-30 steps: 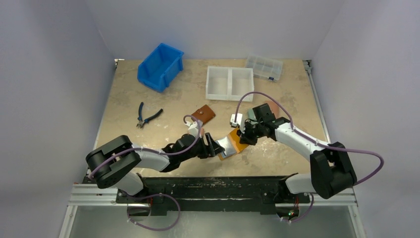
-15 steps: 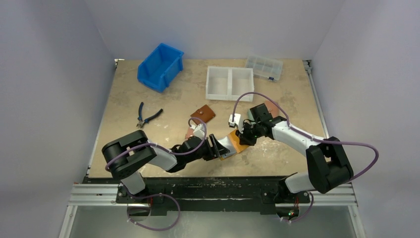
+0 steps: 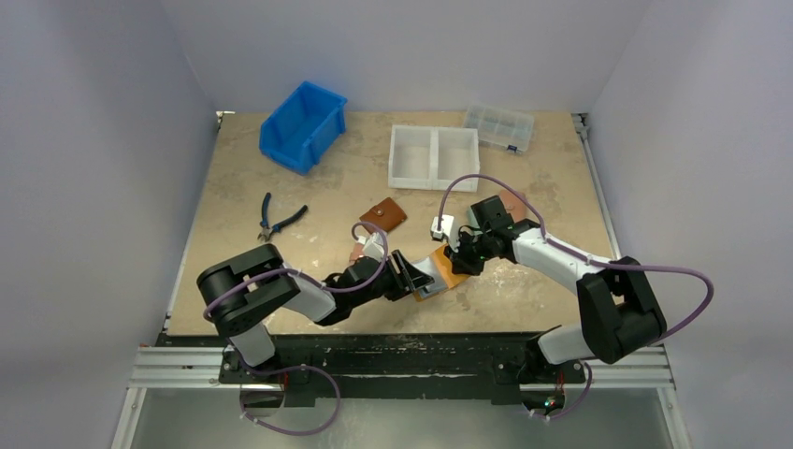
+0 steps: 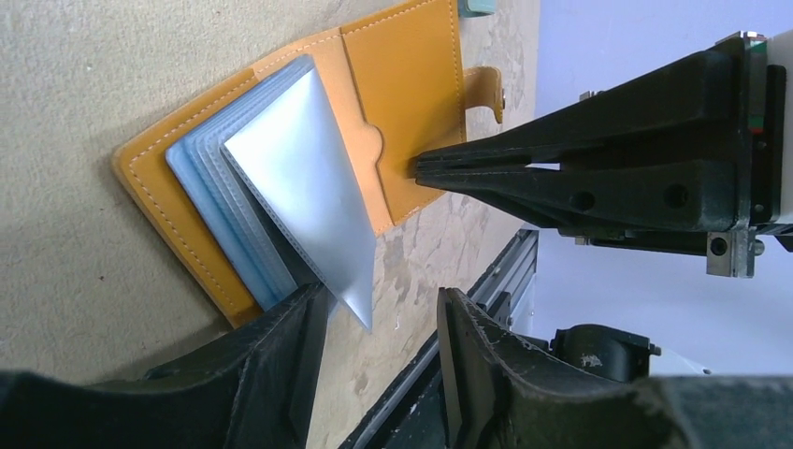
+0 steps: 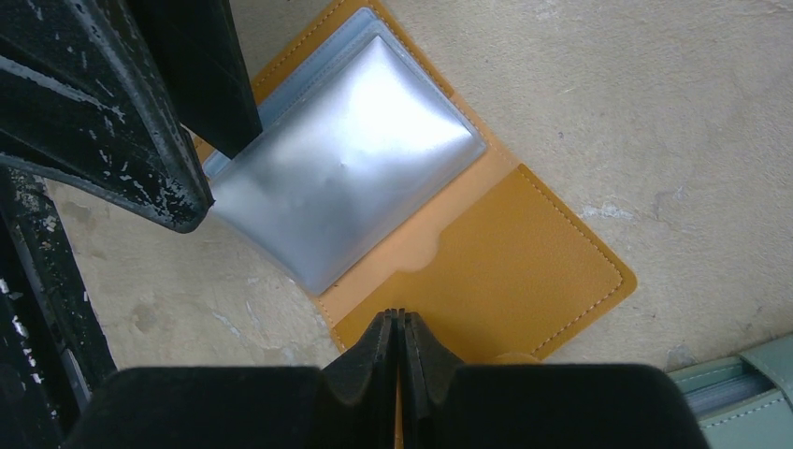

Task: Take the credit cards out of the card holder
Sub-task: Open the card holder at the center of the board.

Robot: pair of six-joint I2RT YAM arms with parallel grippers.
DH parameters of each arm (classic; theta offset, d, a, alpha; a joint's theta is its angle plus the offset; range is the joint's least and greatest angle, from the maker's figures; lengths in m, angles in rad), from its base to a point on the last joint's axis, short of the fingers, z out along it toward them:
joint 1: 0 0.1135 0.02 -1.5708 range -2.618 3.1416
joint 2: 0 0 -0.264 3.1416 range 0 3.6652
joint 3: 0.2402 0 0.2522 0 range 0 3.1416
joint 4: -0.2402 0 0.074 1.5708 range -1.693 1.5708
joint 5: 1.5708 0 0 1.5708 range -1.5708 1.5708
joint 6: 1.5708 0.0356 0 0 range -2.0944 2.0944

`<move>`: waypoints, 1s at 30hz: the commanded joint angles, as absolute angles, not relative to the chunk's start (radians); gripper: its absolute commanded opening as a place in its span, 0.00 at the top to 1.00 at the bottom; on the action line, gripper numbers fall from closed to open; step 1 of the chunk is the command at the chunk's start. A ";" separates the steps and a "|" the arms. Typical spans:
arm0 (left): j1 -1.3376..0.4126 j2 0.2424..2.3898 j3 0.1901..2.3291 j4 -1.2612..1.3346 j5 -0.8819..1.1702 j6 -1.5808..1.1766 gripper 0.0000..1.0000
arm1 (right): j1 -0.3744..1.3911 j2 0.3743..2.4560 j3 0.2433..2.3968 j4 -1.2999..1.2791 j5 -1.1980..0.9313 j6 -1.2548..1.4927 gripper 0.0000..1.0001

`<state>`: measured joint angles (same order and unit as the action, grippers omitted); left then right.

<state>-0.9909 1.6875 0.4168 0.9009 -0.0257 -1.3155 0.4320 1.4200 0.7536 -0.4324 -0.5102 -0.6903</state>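
Note:
The mustard card holder (image 4: 411, 65) lies open on the table, its bluish plastic sleeves (image 4: 201, 178) fanned out. The top leaf (image 4: 299, 159) is pale silvery-grey, and I cannot tell a credit card from its sleeve. My left gripper (image 4: 382, 297) stands open around that leaf's lower corner, one finger at the leaf's edge. My right gripper (image 5: 397, 316) is shut, its tips pressing on the holder's cover (image 5: 524, 271) near the snap tab. From above, both grippers (image 3: 411, 278) (image 3: 458, 260) meet at the holder (image 3: 447, 277) near the table's front edge.
A brown wallet (image 3: 384, 215) and pliers (image 3: 281, 222) lie left of centre. At the back stand a blue bin (image 3: 304, 114), a white two-part tray (image 3: 434, 157) and a clear organiser box (image 3: 499, 126). A teal wallet (image 5: 739, 393) lies by the right gripper.
The left arm's elbow has swung to the right, and the left jaws have narrowed around the silvery leaf's corner. The right gripper has stayed shut on the cover.

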 commanded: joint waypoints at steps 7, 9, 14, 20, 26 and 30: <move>-0.984 1.744 0.507 0.938 -0.040 -1.293 0.64 | 0.437 1.410 0.832 -0.473 -0.578 -0.678 0.86; -0.976 1.753 0.523 0.935 -0.032 -1.277 0.74 | 0.434 1.400 0.837 -0.478 -0.608 -0.674 0.85; -0.960 1.760 0.585 0.862 -0.022 -1.201 0.91 | 0.406 1.380 0.851 -0.494 -0.648 -0.665 0.84; -0.943 1.818 0.693 0.764 0.034 -1.113 0.80 | 0.326 1.323 0.885 -0.562 -0.720 -0.701 0.81; -0.928 1.907 0.769 0.765 0.094 -1.106 0.77 | 0.301 1.246 0.878 -0.678 -0.825 -0.837 0.74; -0.928 1.941 0.804 0.762 0.115 -1.100 0.71 | 0.302 1.252 0.869 -0.717 -0.887 -0.901 0.74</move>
<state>-0.9337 1.9167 0.7509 0.7563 0.0704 -1.1370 0.2996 1.2552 0.8433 -0.6399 -0.7757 -0.8009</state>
